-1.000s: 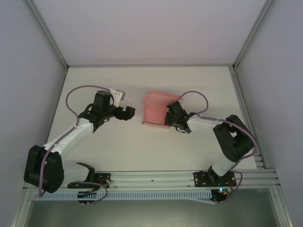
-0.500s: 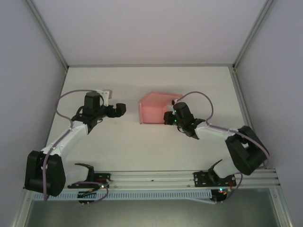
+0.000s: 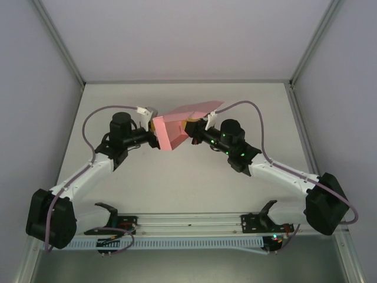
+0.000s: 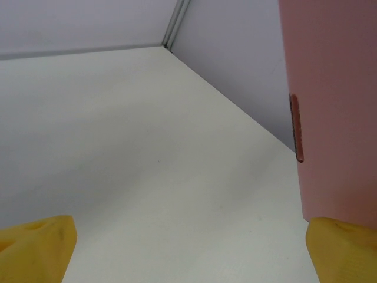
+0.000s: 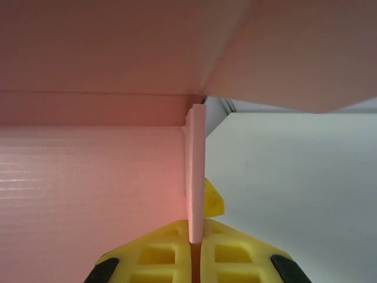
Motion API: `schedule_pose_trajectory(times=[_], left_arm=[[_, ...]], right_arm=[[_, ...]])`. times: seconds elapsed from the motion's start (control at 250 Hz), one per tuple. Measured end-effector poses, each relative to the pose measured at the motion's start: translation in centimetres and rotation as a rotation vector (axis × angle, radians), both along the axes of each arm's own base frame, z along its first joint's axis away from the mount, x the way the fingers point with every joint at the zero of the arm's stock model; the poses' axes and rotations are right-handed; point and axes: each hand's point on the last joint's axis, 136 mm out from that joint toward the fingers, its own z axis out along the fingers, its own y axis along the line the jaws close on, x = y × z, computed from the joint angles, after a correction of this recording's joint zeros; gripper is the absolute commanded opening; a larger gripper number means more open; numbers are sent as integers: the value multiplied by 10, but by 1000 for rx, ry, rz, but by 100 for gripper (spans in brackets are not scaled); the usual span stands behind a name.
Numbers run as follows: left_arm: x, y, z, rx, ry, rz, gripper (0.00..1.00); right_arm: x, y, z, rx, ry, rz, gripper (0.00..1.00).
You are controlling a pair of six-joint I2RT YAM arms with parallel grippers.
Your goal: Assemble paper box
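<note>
Left of the paper box (image 3: 175,132), the left end effector (image 3: 154,133) stood with jaws wide apart, one yellow fingertip (image 4: 344,250) meeting the box's wall. The box sat tilted between both arms. On the box's right side, the right end effector (image 3: 192,130) was clamped on a thin flap edge.

Pink paper box (image 3: 175,131), yellow fingers (image 4: 39,247), white table (image 3: 194,180).

Both are the same build tbh, left arm (image 3: 82,175) and right arm (image 3: 283,175) are white links with chunky black joints, a lavender cable (image 3: 100,109) running along each, tiny green lights (image 3: 212,141) by the right wrist, and yellow waffle-moulded fingertips (image 5: 159,253) on the right gripper (image 5: 195,250).
</note>
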Motion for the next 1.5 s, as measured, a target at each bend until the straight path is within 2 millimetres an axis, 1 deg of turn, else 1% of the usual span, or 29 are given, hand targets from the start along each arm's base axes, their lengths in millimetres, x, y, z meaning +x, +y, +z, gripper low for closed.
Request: schedule_pose_trajectory(times=[0.236, 0.363, 0.515, 0.575, 0.651, 0.755, 0.807, 0.882, 1.11, 1.306, 1.39, 1.501], left_arm=[[7, -6, 4, 7, 7, -17, 100], [14, -10, 1, 44, 17, -32, 100], [25, -11, -3, 140, 22, -37, 100], [30, -8, -7, 190, 22, -26, 100], [32, -4, -16, 247, 26, -20, 100], [29, 0, -34, 325, 42, -35, 100], [28, 3, -45, 371, 54, -40, 100], [29, 7, -54, 411, 65, -33, 100], [33, 18, -61, 490, 84, 19, 100], [41, 29, -67, 566, 99, 83, 100], [40, 31, -70, 588, 101, 93, 100], [38, 28, -71, 601, 97, 88, 100]], right_arm=[[6, 0, 6, -67, -64, -33, 0], [10, -1, 2, -120, -90, -82, 0], [22, 4, -8, -232, -101, -164, 0], [26, 4, -13, -281, -110, -194, 0], [25, 8, -21, -332, -118, -199, 0], [18, 18, -35, -386, -124, -136, 0], [11, 26, -38, -403, -130, -83, 0], [9, 29, -47, -468, -108, -58, 0], [12, 34, -55, -598, -71, -58, 0], [20, 35, -62, -721, -55, -149, 0], [19, 34, -65, -761, -61, -183, 0], [16, 30, -67, -797, -64, -214, 0]])
